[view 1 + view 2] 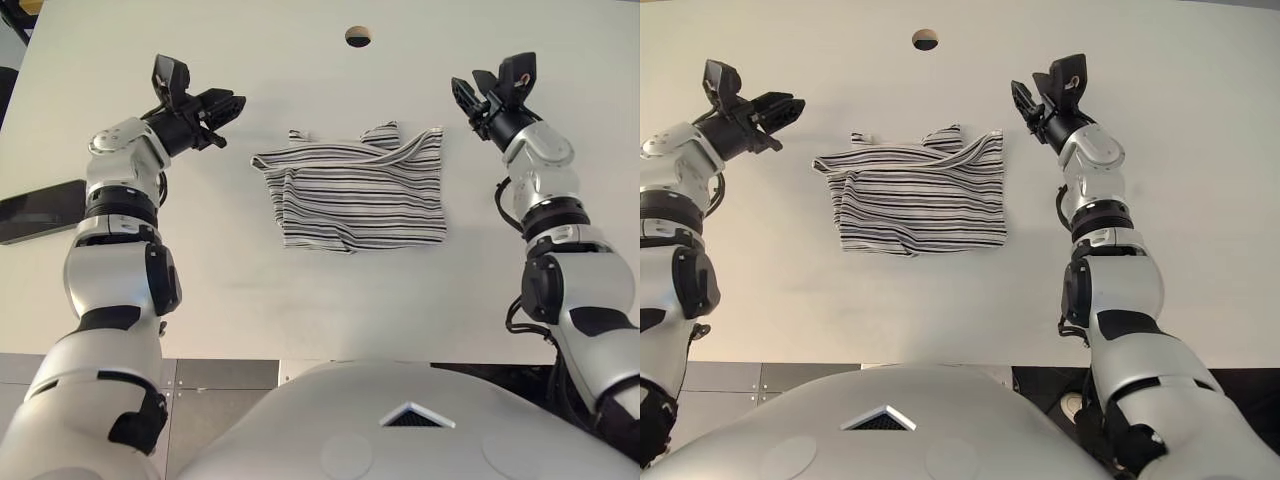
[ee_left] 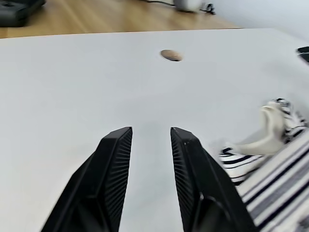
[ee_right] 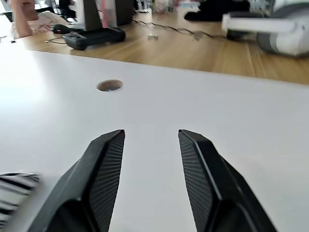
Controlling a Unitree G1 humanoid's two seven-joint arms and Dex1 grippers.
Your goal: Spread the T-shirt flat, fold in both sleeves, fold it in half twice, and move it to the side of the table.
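T-shirt (image 1: pixel 922 195) between left claw (image 1: pixel 788 110), right claw (image 1: pixel 1028 90)

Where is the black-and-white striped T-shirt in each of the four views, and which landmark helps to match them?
Left eye view: black-and-white striped T-shirt in the middle, on the white table.
Right eye view: T-shirt slightly left of the middle.
Left wrist view: T-shirt at the picture's edge, beside the left gripper.
Right wrist view: a striped corner at the edge, beside the right gripper.
Shared landmark: the round hole in the table, beyond the T-shirt.
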